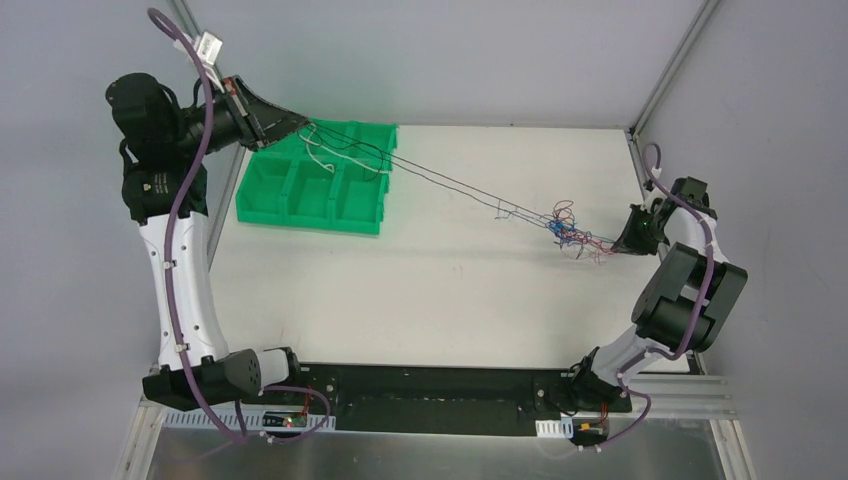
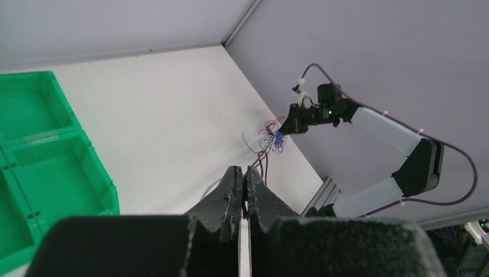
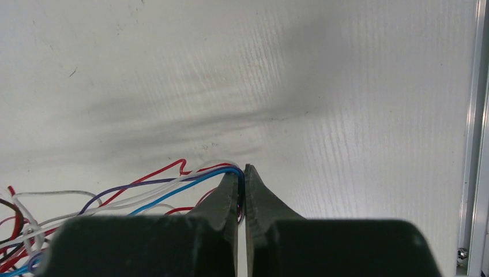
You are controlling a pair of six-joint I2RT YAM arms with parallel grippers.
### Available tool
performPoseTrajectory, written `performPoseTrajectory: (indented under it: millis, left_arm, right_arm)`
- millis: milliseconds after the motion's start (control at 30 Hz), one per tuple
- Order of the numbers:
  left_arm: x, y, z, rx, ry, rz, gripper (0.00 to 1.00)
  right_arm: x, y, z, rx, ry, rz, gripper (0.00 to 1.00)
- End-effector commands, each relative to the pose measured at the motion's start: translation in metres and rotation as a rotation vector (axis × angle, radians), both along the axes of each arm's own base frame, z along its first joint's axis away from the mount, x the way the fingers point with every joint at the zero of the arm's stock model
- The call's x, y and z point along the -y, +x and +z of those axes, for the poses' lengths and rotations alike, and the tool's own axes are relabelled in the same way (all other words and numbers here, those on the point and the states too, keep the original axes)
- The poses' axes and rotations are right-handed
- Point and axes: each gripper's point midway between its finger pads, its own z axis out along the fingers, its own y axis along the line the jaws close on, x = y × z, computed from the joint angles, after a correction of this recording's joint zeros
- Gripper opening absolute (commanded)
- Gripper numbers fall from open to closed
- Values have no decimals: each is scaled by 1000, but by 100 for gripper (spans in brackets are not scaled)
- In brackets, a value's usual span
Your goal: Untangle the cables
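Observation:
The cables are thin red, blue, white and dark wires. Their tangle point(image 1: 568, 230) lies on the white table at the right, and a few taut dark strands point(image 1: 440, 180) run from it up to the left. My left gripper point(image 1: 303, 125) is raised over the green bin point(image 1: 268, 190), shut on those strands point(image 2: 262, 158). White wire loops point(image 1: 318, 152) hang below it in the air. My right gripper point(image 1: 622, 241) is low at the tangle's right end, shut on blue, purple, white and red wires point(image 3: 173, 183) that bend in between its fingertips point(image 3: 244, 171).
The green bin point(image 2: 34, 161) has several compartments and stands at the table's back left. Grey walls and aluminium posts point(image 1: 660, 80) close in the table. The right edge rail point(image 3: 476, 133) runs close to my right gripper.

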Motion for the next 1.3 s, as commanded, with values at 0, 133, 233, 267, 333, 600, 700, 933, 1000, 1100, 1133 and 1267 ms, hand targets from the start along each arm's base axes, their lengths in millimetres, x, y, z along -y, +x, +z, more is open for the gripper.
performPoseTrajectory:
  millis: [0,133,233,267,333,600,700,933,1000,1100,1133,1267]
  left_arm:
    - [-18,4,76,182,-74,71,0]
    - [-28,9,108,249,-98,109,0]
    - [-40,9,140,311,-125,146,0]
    - [-43,10,148,322,-139,152,0]
    - [-49,15,158,326,-155,166,0]
    - [-69,31,157,310,-172,246,0]
    - [-81,32,160,328,-164,307,0]
    - [-127,40,188,352,-226,445,0]
    - [-135,41,187,364,-204,475,0]
    - [-143,41,186,370,-181,523,0]
    - [-149,41,186,376,-167,554,0]
    - [-171,40,181,361,-154,645,0]
  right_arm:
    - [44,-1,-13,-30,-177,-25,0]
    - [49,-6,-25,-52,-210,-13,0]
    - [56,-10,-33,-69,-234,-11,0]
    - [59,-11,-36,-76,-239,-14,0]
    - [64,-13,-39,-86,-245,-21,0]
    - [76,-12,-38,-81,-252,-46,0]
    - [79,-9,-32,-64,-264,-54,0]
    - [93,-7,-35,-84,-300,-80,0]
    - [95,-9,-39,-94,-298,-89,0]
    - [101,-8,-43,-95,-317,-94,0]
    - [108,-11,-44,-110,-347,-109,0]
    - [118,-12,-45,-118,-358,-125,0]
